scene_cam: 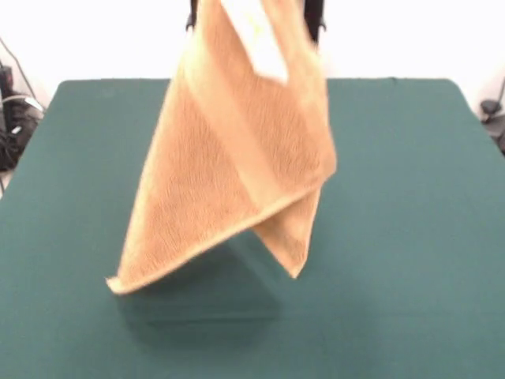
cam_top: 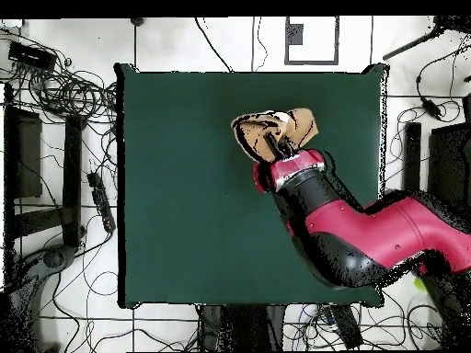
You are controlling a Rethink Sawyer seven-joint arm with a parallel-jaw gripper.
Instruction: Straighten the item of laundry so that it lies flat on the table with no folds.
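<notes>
Orange-tan towel (scene_cam: 237, 166) dangling folded above the green bench (scene_cam: 410, 237), toward two o'clock overhead, hand closed on it.

Bright, even light; the background behind the table (scene_cam: 410, 237) in the front view is blown out to white. The hanging towel (scene_cam: 237, 158) is smeared by motion blur — its upper part near the top edge worst — and casts a soft, dark shadow on the felt beneath it
</notes>
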